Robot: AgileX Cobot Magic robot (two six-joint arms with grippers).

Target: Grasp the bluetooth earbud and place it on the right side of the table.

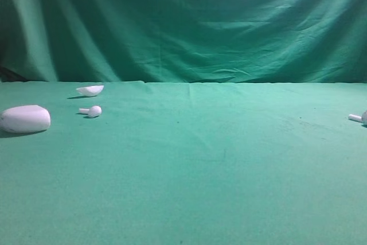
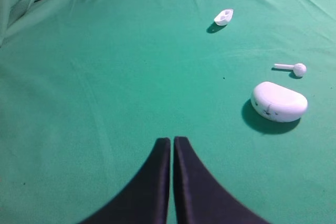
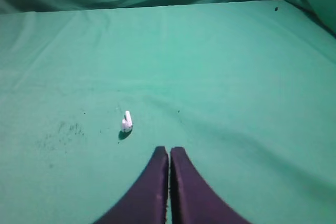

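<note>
The table [image 1: 189,170] carries two earbuds, and telling them apart is the first hazard. One lies at the table's far right edge [image 1: 358,117], only partly inside the exterior high view; the right wrist camera shows what seems to be the same one [image 3: 126,121], small, white, stem pointing up the picture, lying just ahead and a little left of the right gripper [image 3: 169,153]. The other earbud [image 1: 92,111] lies near the left edge, between the white pebble-shaped case [image 1: 25,119] and a small white shell-like piece [image 1: 90,90] closer to the back edge; the left wrist view shows all three as well. Neither picture is sharp enough to show a dark mark on either head, so I cannot say for certain which is the bluetooth earbud of the task; judging by position, the one at the right edge may already be it, set down where it belongs. Both grippers are clenched with nothing between the jaws: the left gripper [image 2: 172,142] hangs over bare cloth, well apart from the case. The risks from here are these: a grasp aimed at the wrong earbud; closed fingertips nudging so light a thing and rolling it off the right edge; or the soft cloth bunching under the jaws and flicking the earbud away.
</note>
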